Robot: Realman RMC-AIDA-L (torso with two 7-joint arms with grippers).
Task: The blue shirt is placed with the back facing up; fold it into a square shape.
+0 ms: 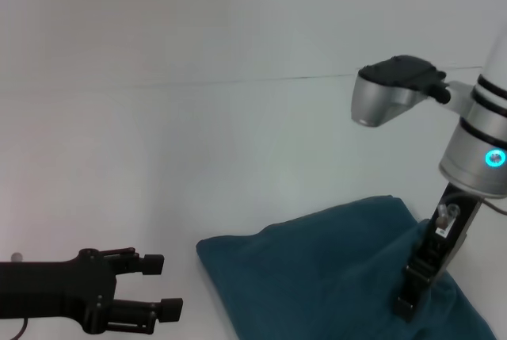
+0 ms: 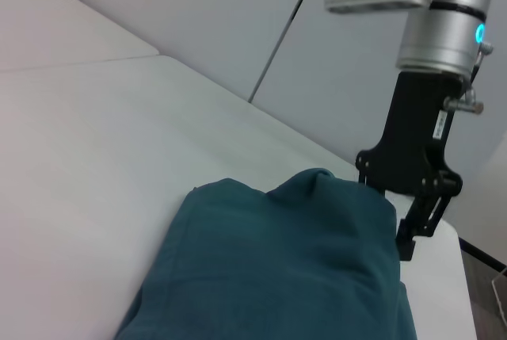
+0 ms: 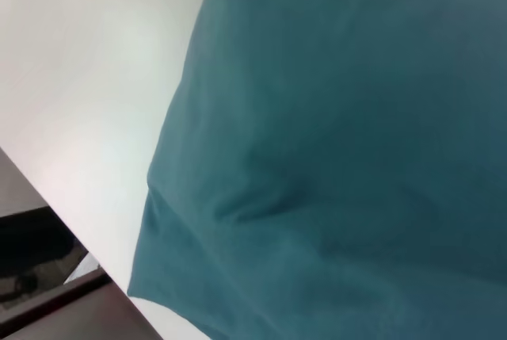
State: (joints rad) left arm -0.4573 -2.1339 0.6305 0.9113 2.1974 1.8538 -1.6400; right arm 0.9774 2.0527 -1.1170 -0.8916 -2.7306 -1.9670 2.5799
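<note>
One blue shirt [image 1: 317,276] lies bunched on the white desk [image 1: 158,158]. Our right claw [image 1: 412,296] pinches its soft, limp edge; our left claw [image 1: 162,284] hovers spread beside it. We judge corners grip best.

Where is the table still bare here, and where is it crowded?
Bare: the table beyond the blue shirt, plus the strip between the shirt and left gripper. Crowded: the shirt's right side, where the right gripper reaches down.
</note>
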